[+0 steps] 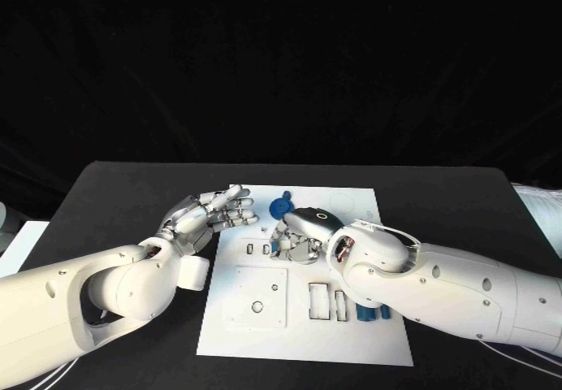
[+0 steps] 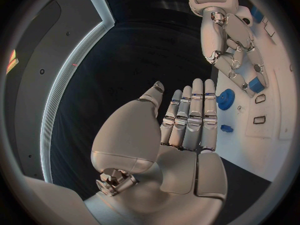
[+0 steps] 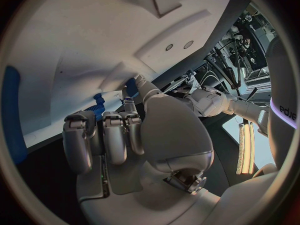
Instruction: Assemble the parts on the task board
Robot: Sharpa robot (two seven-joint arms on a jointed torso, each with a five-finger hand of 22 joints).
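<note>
The white task board [image 1: 307,340] lies in the middle of the black table. My right hand [image 1: 297,240] is down over the board's middle with its fingers curled. In the left wrist view the right hand [image 2: 232,45] pinches a small blue part [image 2: 255,83] above the board [image 2: 276,110]. My left hand [image 1: 215,210] hovers at the board's left edge, fingers straight and holding nothing; its bare palm [image 2: 181,135] faces the camera. A blue gear [image 1: 281,206] [image 2: 226,99] lies on the board just beyond both hands. A tiny blue piece [image 2: 226,128] rests near it.
Rectangular slots [image 1: 318,299] and a square plate with a hole [image 1: 257,297] lie on the board's near half. More blue parts [image 1: 373,313] sit by my right forearm. Black table [image 1: 129,195] stretches left of the board.
</note>
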